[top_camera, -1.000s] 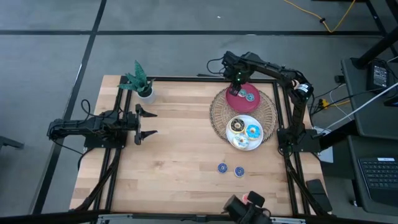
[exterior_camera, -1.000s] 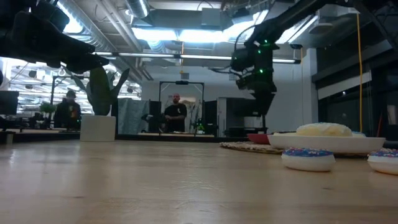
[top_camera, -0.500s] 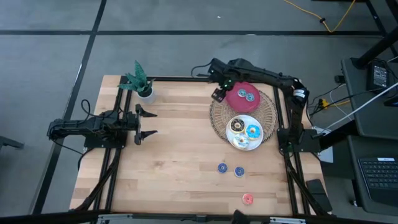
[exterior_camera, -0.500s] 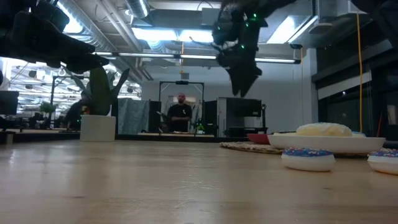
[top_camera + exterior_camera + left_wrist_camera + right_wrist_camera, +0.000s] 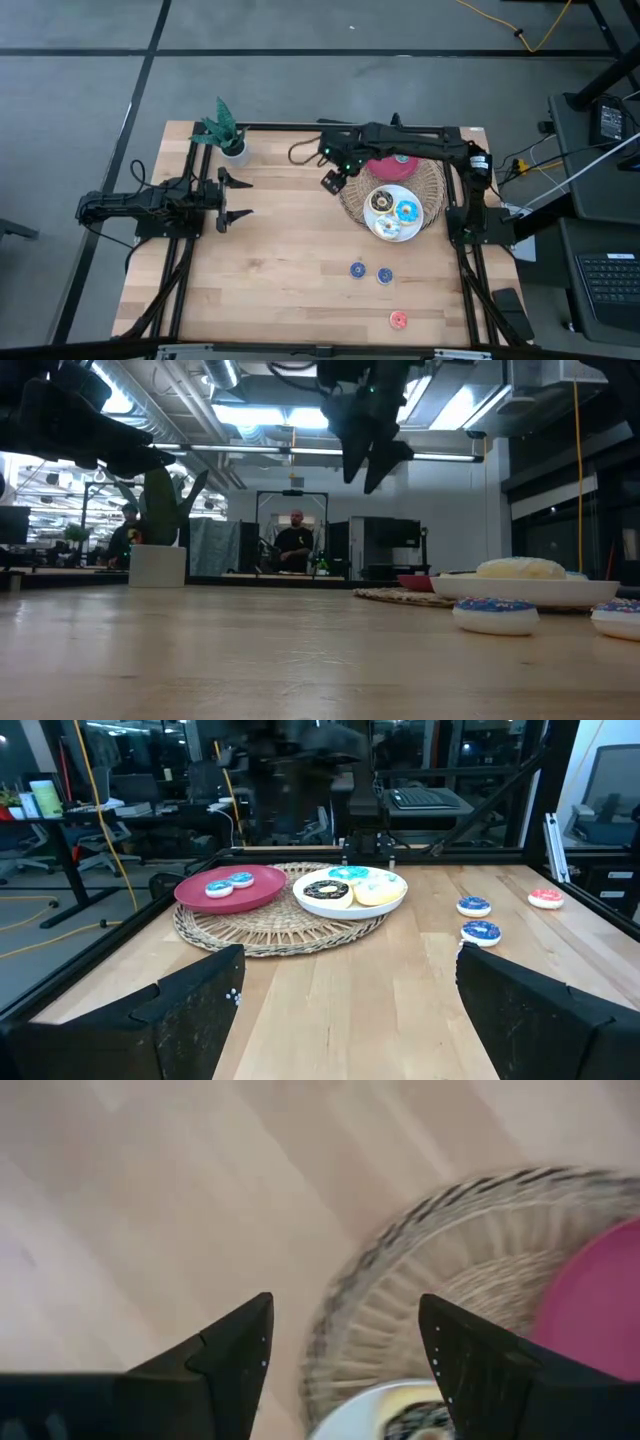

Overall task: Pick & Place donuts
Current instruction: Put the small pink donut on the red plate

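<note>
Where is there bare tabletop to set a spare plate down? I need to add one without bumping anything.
The widest bare wood lies between the left claw and the woven mat, running toward the near edge. It is crowded on the right: the red plate, the white plate, two blue donuts and the pink donut.

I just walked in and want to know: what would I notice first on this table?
Probably the round woven mat at the table's far right, holding a red plate and a white plate with three big donuts. The right gripper hangs open and empty beside the mat.
</note>
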